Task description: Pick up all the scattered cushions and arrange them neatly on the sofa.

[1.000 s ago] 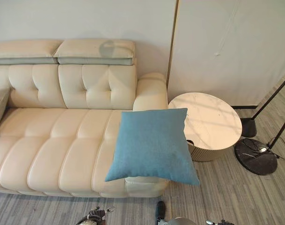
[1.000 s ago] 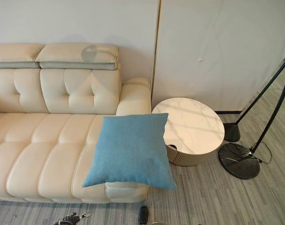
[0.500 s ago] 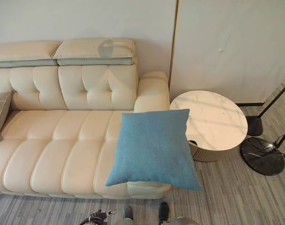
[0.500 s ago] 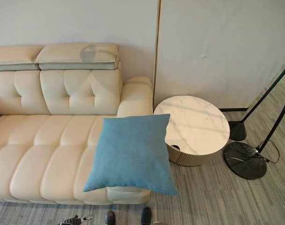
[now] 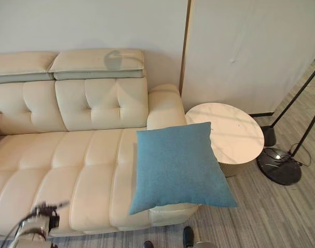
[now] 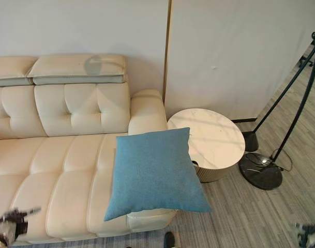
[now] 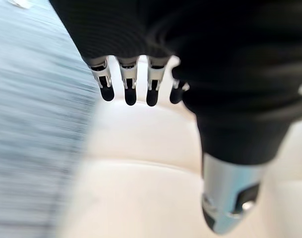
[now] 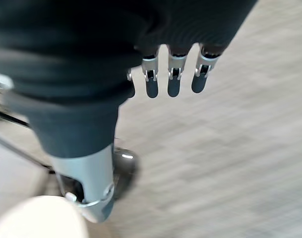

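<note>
the square blue fabric cushion (image 5: 179, 168) overhanging the cream leather sofa (image 5: 69, 155) looks soft and light; grip it by both sides. both hands (image 7: 136, 84) (image 8: 170, 82) empty, fingers straight.

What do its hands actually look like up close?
Each hand, left hand and right hand, wears a dark ribbed cover over its back and wrist. Short silver fingers with dark tips stand in a row, and a thicker silver thumb sits apart.
</note>
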